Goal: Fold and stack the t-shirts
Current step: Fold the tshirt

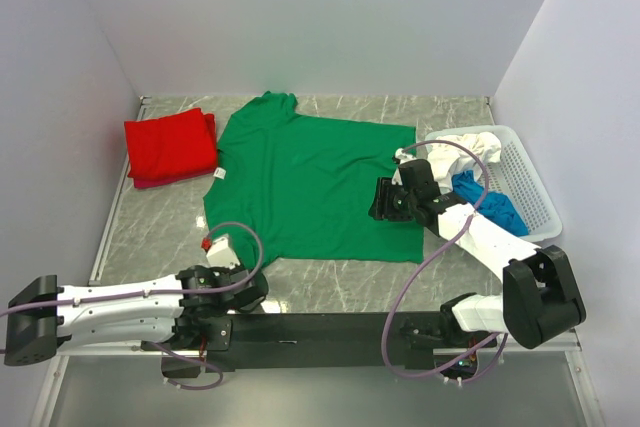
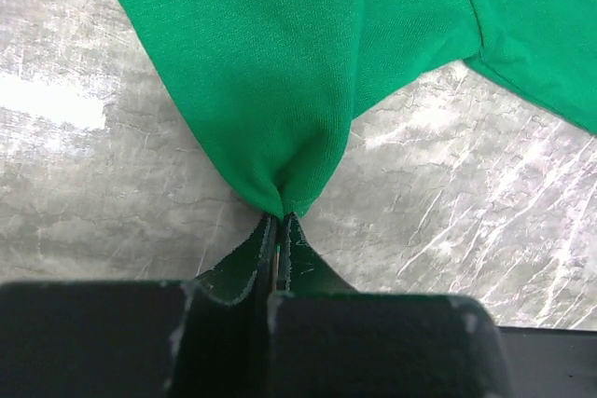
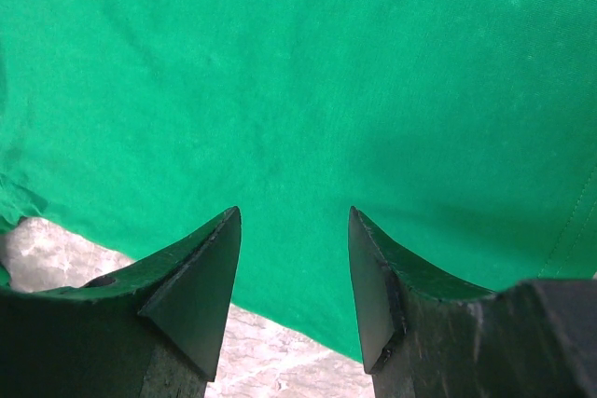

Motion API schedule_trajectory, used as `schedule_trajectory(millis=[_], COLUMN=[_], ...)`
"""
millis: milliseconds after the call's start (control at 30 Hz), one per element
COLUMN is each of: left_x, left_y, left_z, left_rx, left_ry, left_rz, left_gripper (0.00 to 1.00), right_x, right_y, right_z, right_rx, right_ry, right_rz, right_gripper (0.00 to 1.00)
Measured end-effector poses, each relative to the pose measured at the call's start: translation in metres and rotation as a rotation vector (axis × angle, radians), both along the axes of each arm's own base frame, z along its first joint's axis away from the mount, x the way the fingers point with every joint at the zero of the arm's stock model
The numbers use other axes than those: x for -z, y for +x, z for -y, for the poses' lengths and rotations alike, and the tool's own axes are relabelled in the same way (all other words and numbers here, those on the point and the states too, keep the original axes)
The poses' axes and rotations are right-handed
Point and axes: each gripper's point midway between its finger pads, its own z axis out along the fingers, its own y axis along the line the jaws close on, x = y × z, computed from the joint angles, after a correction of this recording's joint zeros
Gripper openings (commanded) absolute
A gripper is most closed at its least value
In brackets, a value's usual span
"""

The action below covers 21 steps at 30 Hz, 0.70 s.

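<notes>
The green shirt is spread at the middle of the worktop, with its neck label toward the left edge. A bunched point at its near-left corner is clamped in the left end effector. The right end effector is held over the shirt's right side, jaws apart. A folded red shirt lies at the far-left corner. White and blue shirts lie in the basket at the right edge.
</notes>
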Motion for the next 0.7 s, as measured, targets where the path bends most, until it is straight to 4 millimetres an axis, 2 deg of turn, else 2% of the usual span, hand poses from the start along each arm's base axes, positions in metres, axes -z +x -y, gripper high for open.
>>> schedule_trajectory(millis=[133, 367, 533, 700], left_x=[-0.005, -0.057, -0.072, -0.094], left_y=[0.001, 0.022, 0.023, 0.023], left_z=[-0.004, 0.008, -0.012, -0.026], left_rx=[0.011, -0.001, -0.041, -0.097], left_ry=[0.03, 0.059, 0.049, -0.073], left_rz=[0.007, 0.099, 0.136, 0.187], left_gripper=[0.0, 0.01, 0.01, 0.01], right_x=[0.0, 0.001, 0.007, 0.013], right_y=[0.0, -0.001, -0.006, -0.024], right_z=[0.0, 0.002, 0.008, 0.023], right_rx=[0.0, 0.006, 0.027, 0.064], right_ry=[-0.001, -0.008, -0.031, -0.067], right_rz=[0.0, -0.004, -0.02, -0.052], right_gripper=[0.57, 0.57, 0.56, 0.56])
